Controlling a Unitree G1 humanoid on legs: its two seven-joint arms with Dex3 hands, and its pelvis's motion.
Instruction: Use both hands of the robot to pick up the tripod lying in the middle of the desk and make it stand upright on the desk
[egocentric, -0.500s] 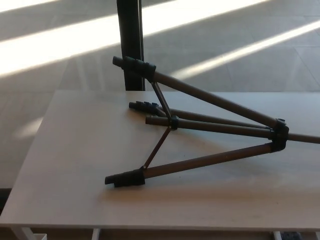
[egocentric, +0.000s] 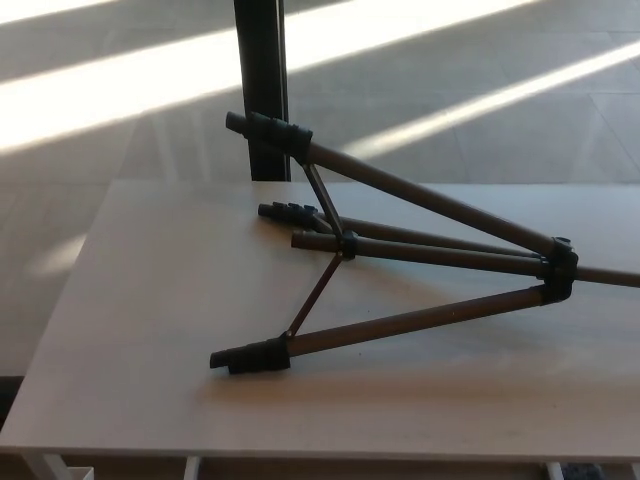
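A: We see the tripod lying on its side across the middle of the pale desk, its 3 legs splayed toward the left and its collar toward the right edge.

B: We count 1 foot resting near us, 1 farther back, and 1 raised off the desk. A dark post stands beyond the far edge.

A: And the robot's hands?

B: Neither shows, so we cannot say how either is set.
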